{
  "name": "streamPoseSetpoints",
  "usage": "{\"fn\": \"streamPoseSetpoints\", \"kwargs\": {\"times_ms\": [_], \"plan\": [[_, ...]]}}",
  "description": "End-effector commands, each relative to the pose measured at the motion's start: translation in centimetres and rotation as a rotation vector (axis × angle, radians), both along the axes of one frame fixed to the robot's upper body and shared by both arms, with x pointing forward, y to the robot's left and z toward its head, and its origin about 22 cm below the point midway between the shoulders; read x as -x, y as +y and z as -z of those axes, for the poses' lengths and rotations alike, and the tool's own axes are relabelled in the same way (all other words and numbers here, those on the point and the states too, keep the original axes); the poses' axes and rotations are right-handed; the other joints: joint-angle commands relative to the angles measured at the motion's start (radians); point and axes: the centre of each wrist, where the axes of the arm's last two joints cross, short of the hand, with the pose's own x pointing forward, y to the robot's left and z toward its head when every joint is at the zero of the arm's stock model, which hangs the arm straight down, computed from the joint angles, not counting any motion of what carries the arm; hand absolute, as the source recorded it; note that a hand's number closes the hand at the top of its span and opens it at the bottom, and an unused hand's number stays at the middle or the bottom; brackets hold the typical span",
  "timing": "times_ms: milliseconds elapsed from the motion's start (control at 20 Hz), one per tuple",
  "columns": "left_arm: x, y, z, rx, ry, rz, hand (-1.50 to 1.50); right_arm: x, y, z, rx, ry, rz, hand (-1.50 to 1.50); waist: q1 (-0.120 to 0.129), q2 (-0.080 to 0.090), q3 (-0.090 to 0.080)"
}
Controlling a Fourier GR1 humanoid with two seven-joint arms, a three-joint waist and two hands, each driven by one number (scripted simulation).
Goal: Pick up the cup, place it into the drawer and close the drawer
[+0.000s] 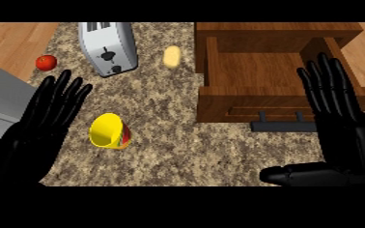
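A yellow cup [108, 132] stands upright on the speckled counter [178, 140], its mouth facing up. My left hand [39, 125] stands open just left of the cup, fingers straight and pointing up, not touching it. The wooden drawer [246, 101] is pulled open at the upper right, its inside bare, with a dark handle [281, 125] on its front. My right hand [335, 121] is open over the drawer's right side, fingers up and thumb stretched to the left.
A silver toaster [108, 47] stands at the back left of the counter. A red tomato [46, 62] lies left of it on the speckled counter. A pale potato [172, 56] lies between the toaster and the drawer.
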Motion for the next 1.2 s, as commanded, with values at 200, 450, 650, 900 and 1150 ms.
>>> {"fn": "streamPoseSetpoints", "kwargs": {"times_ms": [200,450,650,900,1150], "plan": [[-2.0,0.7,0.9,0.028,0.032,0.024,-1.5,-1.1,-0.3,-0.6,0.003,0.004,0.002,-1.5,-0.003,0.0,0.0],[-0.4,-1.2,0.0,0.013,0.024,0.031,-1.5,-1.4,-1.0,0.1,-0.02,0.001,-0.008,-1.5,-0.002,0.0,0.0],[-1.3,-1.5,-1.1,0.002,0.057,0.002,-1.5,0.0,-1.1,0.0,-0.009,0.003,-0.002,-1.5,-0.003,-0.001,0.0],[-1.4,1.2,1.9,-0.011,0.093,-0.018,-1.5,1.4,0.6,-1.0,-0.006,-0.01,0.002,-1.5,-0.004,-0.001,0.0],[-1.1,1.7,3.8,-0.017,0.13,-0.05,-1.5,-1.5,0.4,-1.8,0.002,0.005,-0.004,-1.5,-0.001,0.0,0.0]]}}
